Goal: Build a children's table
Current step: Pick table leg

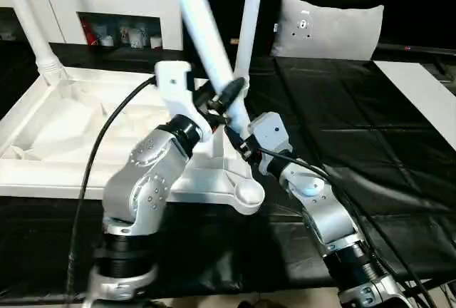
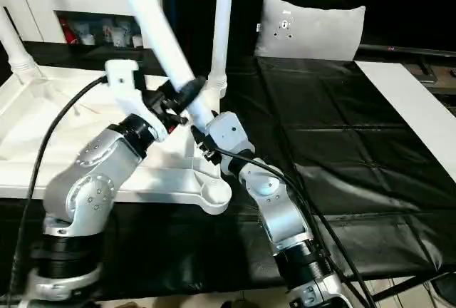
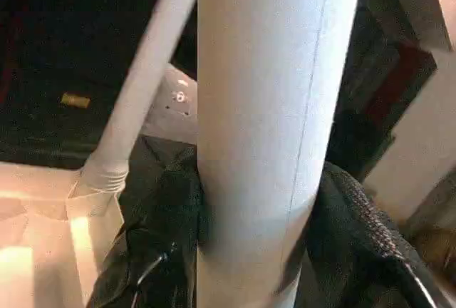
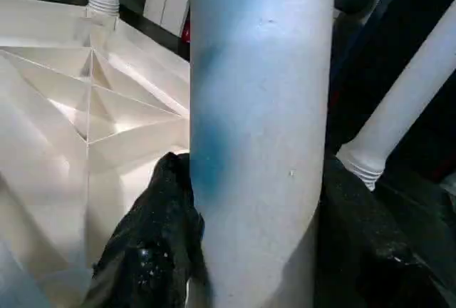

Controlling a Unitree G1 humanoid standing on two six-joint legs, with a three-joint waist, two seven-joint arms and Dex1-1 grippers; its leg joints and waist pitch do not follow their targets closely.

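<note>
The table top [image 1: 64,126] lies upside down on the black-covered surface [image 1: 370,151], its ribbed underside up, with two legs already standing in far corner sockets: one at the far left [image 1: 32,26] and one at the far right [image 1: 249,19]. A third leg [image 1: 203,33] is tilted, leaning up and to the left above the near right part of the top, and both grippers clamp it: the left gripper [image 1: 226,94] higher on the tube, the right gripper [image 1: 231,131] just below it. The head views show the empty round socket [image 1: 246,194] at the near right corner, which the wrist views leave out. The left wrist view shows black fingers [image 3: 363,229] pressed on both sides of the held tube, and the far right leg seated in its ribbed collar. The right wrist view shows its fingers [image 4: 153,244] around the tube, plus the cross-braced ribs and the far left leg. A white-grey cushion [image 1: 328,26] stands behind. No readable writing appears anywhere.
</note>
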